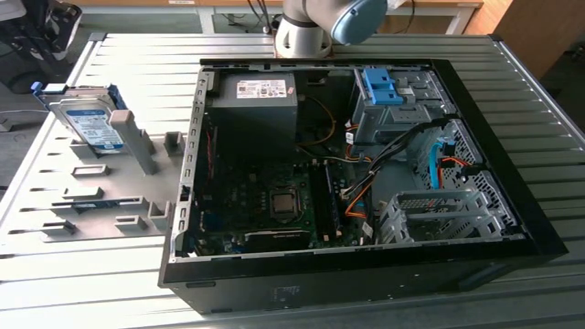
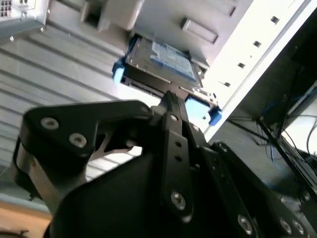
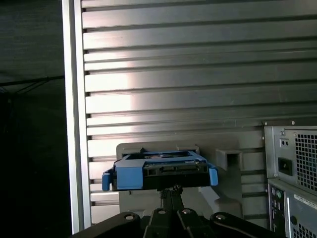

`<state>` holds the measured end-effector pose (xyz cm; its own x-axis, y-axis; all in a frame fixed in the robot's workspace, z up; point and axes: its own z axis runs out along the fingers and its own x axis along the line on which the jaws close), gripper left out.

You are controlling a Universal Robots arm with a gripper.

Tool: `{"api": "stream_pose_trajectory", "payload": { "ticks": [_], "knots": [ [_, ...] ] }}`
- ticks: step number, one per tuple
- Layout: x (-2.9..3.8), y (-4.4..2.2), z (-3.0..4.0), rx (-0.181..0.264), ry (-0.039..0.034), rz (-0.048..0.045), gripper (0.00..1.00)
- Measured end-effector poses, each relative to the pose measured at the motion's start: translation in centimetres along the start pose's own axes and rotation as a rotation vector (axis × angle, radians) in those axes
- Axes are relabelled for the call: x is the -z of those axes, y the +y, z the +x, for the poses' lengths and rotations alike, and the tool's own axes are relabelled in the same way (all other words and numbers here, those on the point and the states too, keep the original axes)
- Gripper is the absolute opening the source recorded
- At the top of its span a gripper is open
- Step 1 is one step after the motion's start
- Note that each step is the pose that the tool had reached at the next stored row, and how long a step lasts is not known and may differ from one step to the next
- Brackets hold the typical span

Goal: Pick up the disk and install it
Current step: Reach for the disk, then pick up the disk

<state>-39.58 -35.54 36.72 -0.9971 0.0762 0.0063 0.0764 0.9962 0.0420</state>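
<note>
Looking along the tool (image 3: pixel 171 191) in both wrist views, I saw its two fingers pressed together at the tips, clenched on nothing. The disk (image 3: pixel 159 170) stood ahead of the tool, just past the fingertips, though I could not tell whether they touched it. It sat on edge in a grey holder (image 1: pixel 139 145) on the slatted worktop (image 3: pixel 198 74). The open computer case (image 1: pixel 366 271) lay off to one side of the tool, apart from the disk.
</note>
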Motion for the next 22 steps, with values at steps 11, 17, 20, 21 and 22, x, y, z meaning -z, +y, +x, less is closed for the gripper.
{"api": "stream_pose_trajectory", "payload": {
  "ticks": [11,17,20,21,22],
  "knots": [
    [-0.13,0.15,2.88,0.0,0.0,0.0,0.11],
    [-0.13,0.14,3.04,0.0,-0.0001,0.0,0.11],
    [-0.13,0.14,3.06,0.0,0.0,0.0,0.11],
    [-0.13,0.14,3.07,0.0,0.0,0.0,0.11],
    [-0.14,0.14,3.08,0.0,-0.0001,-0.0001,0.11]
  ]
}}
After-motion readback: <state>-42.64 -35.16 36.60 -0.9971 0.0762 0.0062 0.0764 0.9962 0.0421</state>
